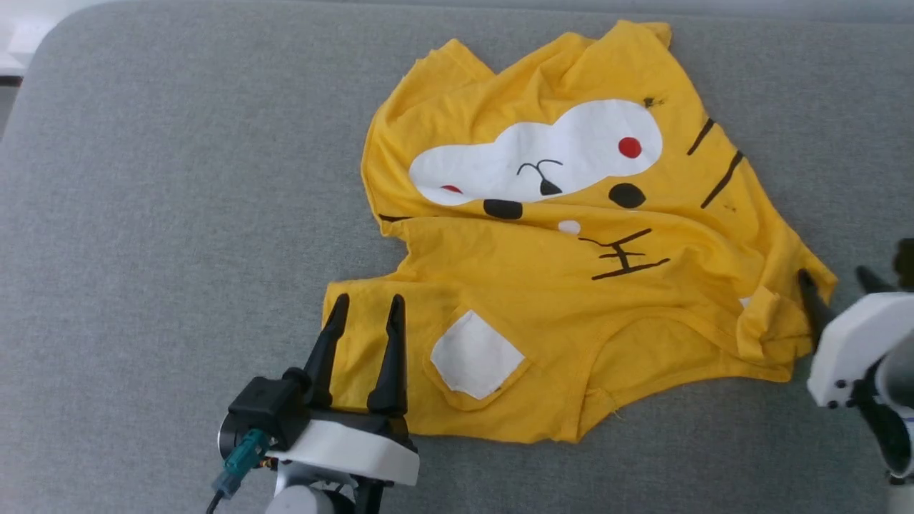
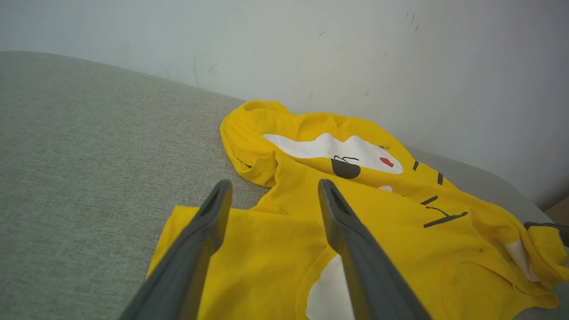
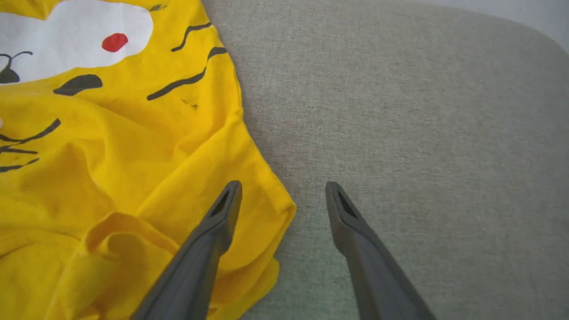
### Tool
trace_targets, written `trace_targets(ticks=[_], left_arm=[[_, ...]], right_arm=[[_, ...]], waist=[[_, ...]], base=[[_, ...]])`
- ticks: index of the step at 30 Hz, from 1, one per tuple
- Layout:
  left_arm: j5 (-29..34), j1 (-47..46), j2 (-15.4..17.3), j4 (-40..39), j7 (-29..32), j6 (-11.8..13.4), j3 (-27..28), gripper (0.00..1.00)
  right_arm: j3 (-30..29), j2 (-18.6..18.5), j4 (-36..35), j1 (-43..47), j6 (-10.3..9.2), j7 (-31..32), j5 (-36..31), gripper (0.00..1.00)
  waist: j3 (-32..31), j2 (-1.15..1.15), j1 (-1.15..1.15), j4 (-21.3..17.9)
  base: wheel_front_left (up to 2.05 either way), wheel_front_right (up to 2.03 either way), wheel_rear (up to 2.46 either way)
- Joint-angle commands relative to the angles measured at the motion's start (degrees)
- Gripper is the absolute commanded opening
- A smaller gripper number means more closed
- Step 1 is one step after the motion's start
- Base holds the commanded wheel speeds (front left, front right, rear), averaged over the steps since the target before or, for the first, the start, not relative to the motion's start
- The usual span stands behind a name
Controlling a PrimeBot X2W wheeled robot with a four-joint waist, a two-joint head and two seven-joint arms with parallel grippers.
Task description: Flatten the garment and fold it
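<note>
Two long dark fingers of the left gripper [image 1: 369,300] stand well spread with nothing between them, poised over the near left corner of the garment [image 1: 571,285]. The left wrist view shows the same gripper [image 2: 273,184] with both fingers above yellow cloth, close to the white patch [image 2: 329,289]; whether the tips press the fabric is hard to tell from these angles.

At the far right, the right gripper [image 1: 834,275] is also wide apart and grips nothing. Its wrist view shows that gripper [image 3: 282,186] straddling the shirt's right edge, one finger over a rumpled fold of yellow fabric and the other over the bare grey cushion [image 3: 422,111].

The garment lies print-up on the grey cushion [image 1: 178,214], right of centre in the head view. It is crumpled rather than flat: a crease runs across its middle, the left side is tucked under, and the right corner is bunched. The white eye band [image 1: 543,153], a red dot [image 1: 629,147] and black whisker lines [image 1: 721,178] face upward. A pale wall [image 2: 311,44] rises behind the cushion.
</note>
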Motion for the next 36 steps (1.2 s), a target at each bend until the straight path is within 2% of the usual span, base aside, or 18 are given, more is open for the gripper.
trace_targets(ticks=[1, 8, 9, 11, 15, 19, 22, 26, 28, 30, 33, 36], left_arm=[[0.6, -0.8, -0.1, 0.2, -0.3, -0.3, -0.1, 1.0], [0.5, -0.5, -0.1, 0.6, -0.3, -0.3, 0.0, 1.0], [0.6, -0.4, -0.1, 0.6, -0.3, -0.3, 0.1, 1.0], [0.6, -0.2, -0.1, 0.5, -0.3, -0.2, 0.3, 1.0], [0.5, 0.0, -0.1, 0.3, -0.3, 0.1, 0.6, 1.0], [0.4, -0.1, -0.1, 0.3, -0.3, 0.1, 0.6, 1.0], [0.4, -0.4, -0.1, 0.2, -0.3, 0.1, 0.5, 1.0], [0.7, -0.9, -0.1, 0.1, -0.3, -0.1, 0.3, 1.0], [0.9, -1.0, -0.1, 0.3, -0.3, -0.1, 0.2, 1.0], [1.0, -1.2, -0.1, 0.5, -0.3, -0.3, 0.2, 1.0], [1.0, -1.5, -0.1, 0.8, -0.3, -0.4, 0.0, 1.0], [1.1, -1.8, -0.1, 1.1, -0.3, -0.4, 0.0, 1.0]], right_arm=[[0.9, -0.5, 1.4, -0.9, -0.05, 0.5, 0.1, 1.0], [2.0, -2.0, 7.4, -1.1, -0.05, 2.0, 0.5, 1.0], [1.8, -2.0, 7.8, -0.9, -0.05, 2.1, 0.5, 0.71], [0.7, -1.6, 8.1, -0.9, -0.05, 1.7, 0.7, 0.0], [-1.5, -1.2, 6.9, -1.3, -0.05, 0.6, 0.9, 0.0], [-4.4, -2.5, 4.0, -2.1, -0.05, -0.6, 0.4, 0.0], [-7.4, -5.1, 2.3, -2.5, -0.05, -1.1, -0.3, 0.0], [-10.1, -10.4, 2.3, -3.3, -0.05, -3.1, -2.3, 0.0], [-10.6, -13.0, 4.4, -4.1, -0.05, -5.1, -3.0, 0.38], [-10.8, -15.2, 7.7, -5.1, -0.05, -7.9, -4.8, 1.0], [-10.8, -16.0, 13.4, -6.5, -0.05, -11.5, -7.3, 1.0], [-10.4, -14.5, 16.6, -7.9, -0.05, -14.8, -7.7, 1.0]], waist=[[0.5, 0.0, -0.01, 0.6], [0.2, 0.0, -0.01, 1.9], [0.0, 0.0, -0.01, 1.9], [-0.1, 0.0, -0.01, 1.7], [-0.4, 0.0, -0.01, 0.7], [-0.6, 0.0, -0.01, -0.3], [-0.3, 0.0, -0.01, -0.6], [0.8, 0.0, -0.01, -0.6], [1.3, 0.0, -0.01, -0.6], [1.7, 0.0, -0.01, -0.6], [1.9, 0.0, -0.01, -0.6], [1.7, 0.0, -0.01, -0.6]], base=[[0.0, 0.0, 0.0], [0.0, 0.0, 0.0], [0.0, 0.0, 0.0], [0.0, 0.0, 0.0], [0.0, 0.0, 0.0], [0.0, 0.0, 0.0], [0.0, 0.0, 0.0], [0.0, 0.0, 0.0], [0.0, 0.0, 0.0], [0.0, 0.0, 0.0], [0.0, 0.0, 0.0], [0.0, 0.0, 0.0]])
